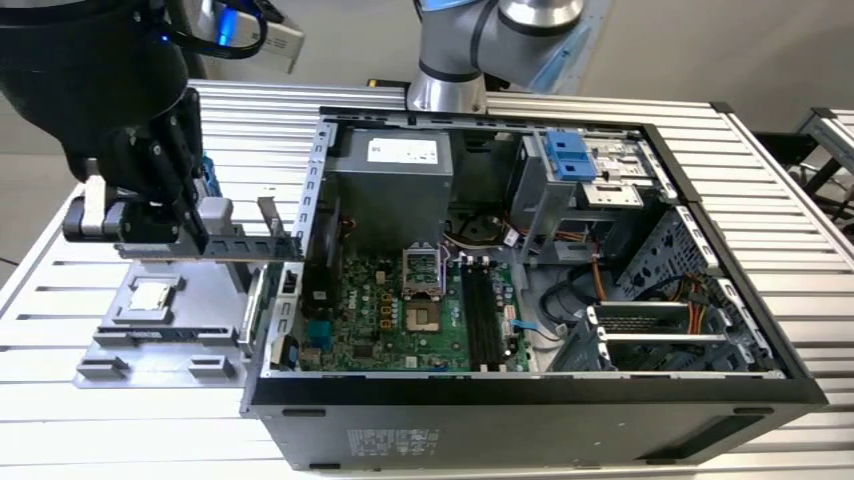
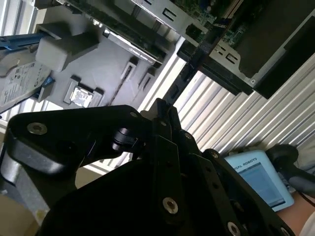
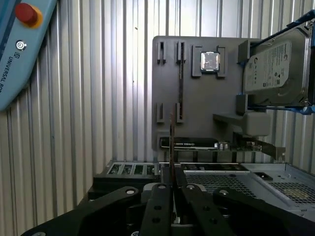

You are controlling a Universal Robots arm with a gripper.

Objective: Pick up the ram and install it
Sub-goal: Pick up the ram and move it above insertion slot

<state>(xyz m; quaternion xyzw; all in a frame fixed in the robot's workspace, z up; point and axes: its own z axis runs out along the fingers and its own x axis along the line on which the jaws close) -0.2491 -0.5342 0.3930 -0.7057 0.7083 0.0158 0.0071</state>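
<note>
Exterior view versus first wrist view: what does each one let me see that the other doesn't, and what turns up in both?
Exterior view: the inside of the open computer case, with its green motherboard and black memory slots. First wrist view: the ram, seen edge-on, clamped in the gripper, plus a blue pendant with a red button. Both: the gray tray beside the case, carrying the processor chip.

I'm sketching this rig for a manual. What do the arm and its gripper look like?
The arm is silver-grey metal tubing with rounded joints and pale blue caps. The gripper is matte black. It is built from flat, angular linkage bars pinned with silver screws, and it narrows toward the tips.
</note>
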